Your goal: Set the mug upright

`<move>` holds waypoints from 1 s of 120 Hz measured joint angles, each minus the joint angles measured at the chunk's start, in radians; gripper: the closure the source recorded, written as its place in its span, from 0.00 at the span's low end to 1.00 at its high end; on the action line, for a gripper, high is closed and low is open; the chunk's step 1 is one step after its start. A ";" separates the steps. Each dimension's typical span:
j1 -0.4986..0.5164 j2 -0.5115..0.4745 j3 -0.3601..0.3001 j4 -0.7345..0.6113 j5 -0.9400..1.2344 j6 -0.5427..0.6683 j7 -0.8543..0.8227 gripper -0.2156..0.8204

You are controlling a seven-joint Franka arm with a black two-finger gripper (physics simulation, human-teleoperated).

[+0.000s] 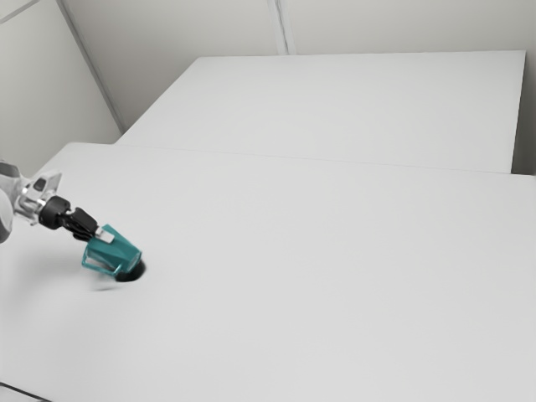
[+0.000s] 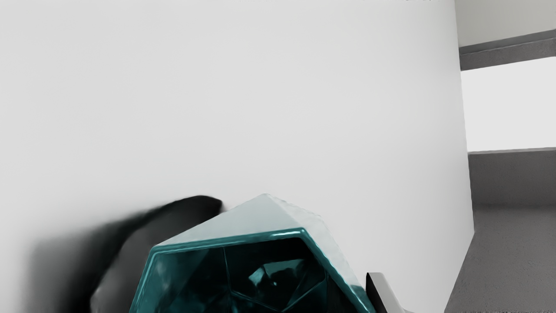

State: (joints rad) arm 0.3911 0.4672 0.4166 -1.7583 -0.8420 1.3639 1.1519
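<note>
One teal mug sits tilted at the table, its mouth toward the tool and its base angled down toward the exterior view's right. That view gives the handle and the slant; the wrist view looks into the mug's dark, faceted inside. The tool is at the rim, probably touching; how far open it is, and whether it has hold, I cannot tell.

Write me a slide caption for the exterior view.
Black gripper at the rim of a teal mug, which stands tilted, not upright, at a broad white table.
</note>
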 joint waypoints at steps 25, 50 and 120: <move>-0.016 -0.103 -0.032 -0.011 0.011 -0.001 0.016 0.95; -0.170 -0.251 -0.044 -0.066 0.166 0.139 -0.019 0.96; -0.349 -0.353 -0.203 -0.216 0.593 0.595 -0.329 0.96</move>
State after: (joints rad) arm 0.0424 0.1146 0.2141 -1.9742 -0.2495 1.9588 0.8228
